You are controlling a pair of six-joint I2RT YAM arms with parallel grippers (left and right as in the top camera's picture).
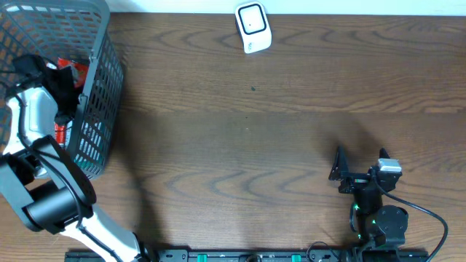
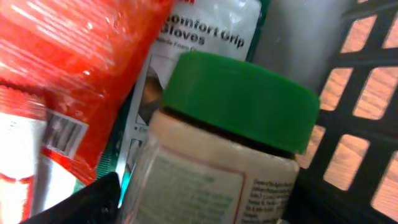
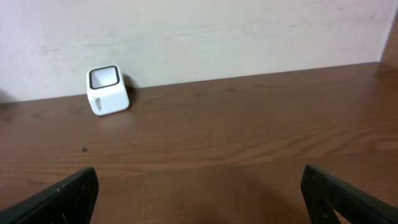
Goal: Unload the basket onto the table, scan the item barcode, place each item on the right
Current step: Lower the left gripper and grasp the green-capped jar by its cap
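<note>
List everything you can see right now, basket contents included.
table: one, brown wood, under everything
basket: one, grey mesh, table's left end
scanner: one, white, table's far edge
jar: one, pale with green lid, in basket
red packet: one, red with barcode label, in basket beside jar
gloves pack: one, white, in basket behind jar
left gripper: one, black, inside basket, fingers either side of jar, contact unclear
right gripper: one, black, open, over table's near right
</note>
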